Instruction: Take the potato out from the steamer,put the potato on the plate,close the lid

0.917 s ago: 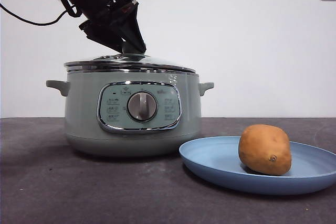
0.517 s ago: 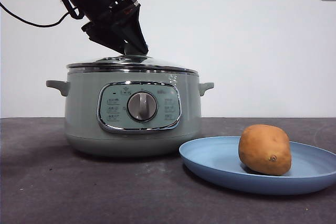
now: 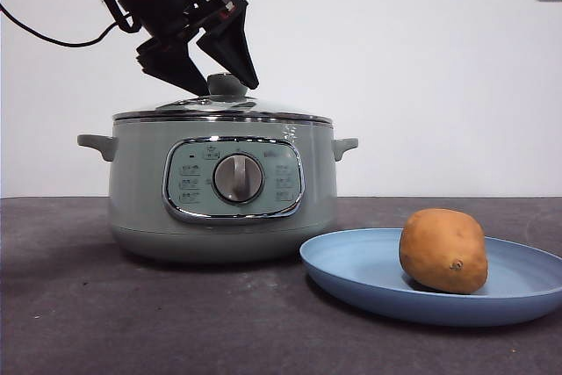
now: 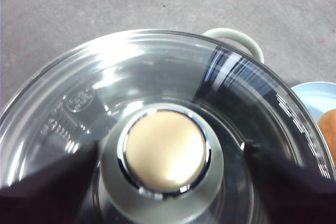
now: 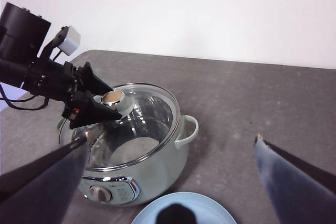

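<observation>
- Since a second ago the left gripper (image 3: 213, 78) has let go of the lid's knob (image 3: 226, 85): its two jaws, then pinched together on the knob, now stand spread to either side of it.
- Seen from the front, that gripper comes down from about 11 o'clock of the steamer (image 3: 223, 186), dark and tilted, with its tips just above the lid (image 3: 221, 110).
- From the left wrist, the jaws are wide and apart from the knob (image 4: 164, 152), which sits between them; whether a tip brushes the glass cannot be told.
- The lid (image 4: 157, 103) lies level on the steamer, its chrome rim seated all round, so the pot is closed.
- One side handle (image 4: 234, 39) of the steamer shows past the lid's rim in the left wrist view.
- The potato (image 3: 443, 250) lies on the plate (image 3: 360, 270), toward the plate's middle, its dark eye spot facing the front camera.
- The plate sits on the table (image 3: 132, 313) at about 4 o'clock of the steamer, its near rim just beside the pot's base in the front view.
- The right gripper (image 5: 173, 182) hangs high and well apart from the pot, jaws wide, holding nothing; its view looks down on the steamer (image 5: 157, 169), the lid (image 5: 142, 124), the left gripper (image 5: 97, 100) and a slice of the plate (image 5: 210, 208).
</observation>
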`<move>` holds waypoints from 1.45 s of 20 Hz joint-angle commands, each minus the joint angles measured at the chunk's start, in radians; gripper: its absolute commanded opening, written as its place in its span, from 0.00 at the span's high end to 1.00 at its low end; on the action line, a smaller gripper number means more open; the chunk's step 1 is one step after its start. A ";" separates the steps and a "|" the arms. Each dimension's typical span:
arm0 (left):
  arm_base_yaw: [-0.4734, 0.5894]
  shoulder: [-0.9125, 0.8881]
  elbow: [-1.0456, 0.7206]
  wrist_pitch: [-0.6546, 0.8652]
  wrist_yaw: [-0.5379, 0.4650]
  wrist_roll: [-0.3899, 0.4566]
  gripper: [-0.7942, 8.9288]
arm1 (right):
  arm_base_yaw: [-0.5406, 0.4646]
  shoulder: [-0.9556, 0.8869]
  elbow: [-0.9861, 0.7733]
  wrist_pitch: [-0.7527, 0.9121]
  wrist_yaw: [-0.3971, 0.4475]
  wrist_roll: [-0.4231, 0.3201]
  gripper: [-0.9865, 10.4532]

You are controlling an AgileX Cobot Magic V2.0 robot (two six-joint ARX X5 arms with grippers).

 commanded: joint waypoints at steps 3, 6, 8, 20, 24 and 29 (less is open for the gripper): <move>-0.004 -0.082 0.006 -0.037 0.006 -0.018 0.42 | 0.002 0.000 0.000 -0.018 -0.005 -0.005 0.44; -0.004 -0.176 0.006 -0.109 0.008 -0.019 0.42 | 0.002 0.002 0.000 -0.057 -0.043 -0.005 0.45; -0.004 -0.252 0.006 -0.201 0.013 -0.026 0.42 | 0.002 0.012 0.000 -0.106 -0.096 0.000 0.45; -0.004 -0.518 0.006 -0.589 0.088 -0.044 0.93 | 0.002 0.111 0.000 -0.331 -0.370 0.020 0.92; -0.004 -0.518 0.006 -0.591 0.087 -0.044 0.93 | 0.002 0.111 0.000 -0.331 -0.364 0.021 0.91; -0.004 -0.518 0.006 -0.591 0.086 -0.044 0.92 | 0.002 0.107 0.000 -0.332 -0.364 0.021 0.91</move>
